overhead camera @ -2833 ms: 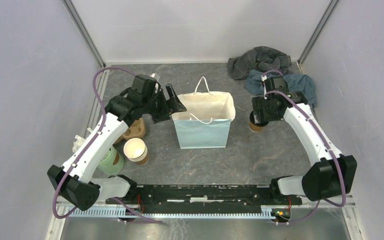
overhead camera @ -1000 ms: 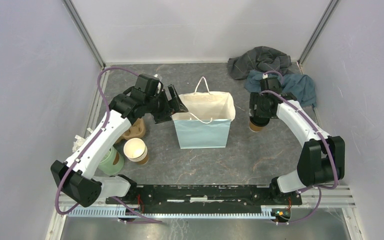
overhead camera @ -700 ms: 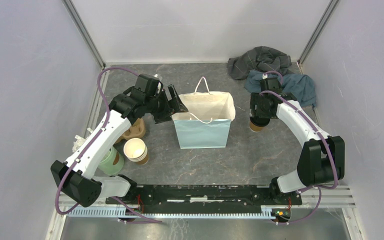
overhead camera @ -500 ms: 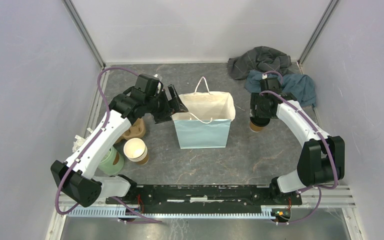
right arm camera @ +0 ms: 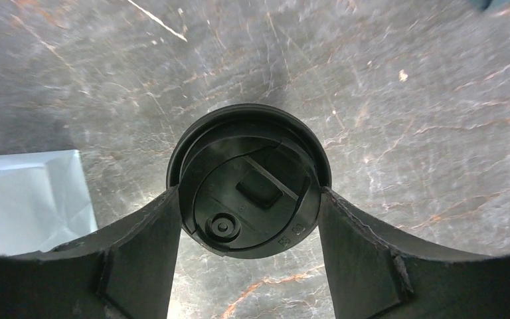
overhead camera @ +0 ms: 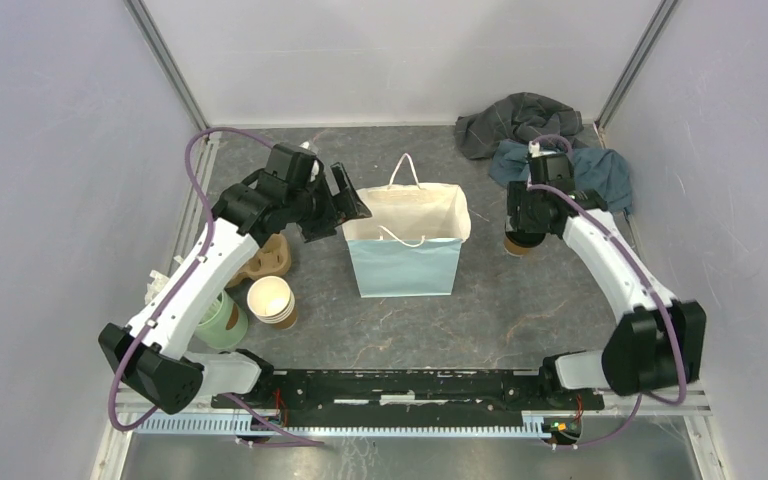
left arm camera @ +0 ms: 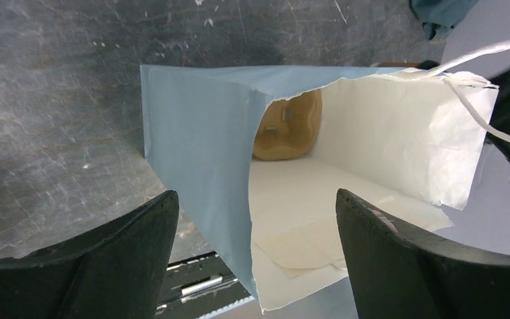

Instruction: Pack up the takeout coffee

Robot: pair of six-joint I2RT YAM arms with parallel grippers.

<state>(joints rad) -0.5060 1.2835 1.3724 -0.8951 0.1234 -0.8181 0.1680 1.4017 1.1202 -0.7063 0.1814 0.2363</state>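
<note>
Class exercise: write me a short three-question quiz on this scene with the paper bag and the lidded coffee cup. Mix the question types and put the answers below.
1. True or false: the coffee cup is already inside the paper bag.
2. The right pincer closes around: A the cup's lid, B the bag's handle, C nothing.
3. Fill in: the left pincer stands ___ astride the bag's rim.
Key: 1 false; 2 A; 3 open.

Bag (overhead camera: 405,266) central; takeout coffee (right arm camera: 249,193) right of it; cup stack (overhead camera: 271,300) front-left; cloths (overhead camera: 520,120) behind, right.
</note>
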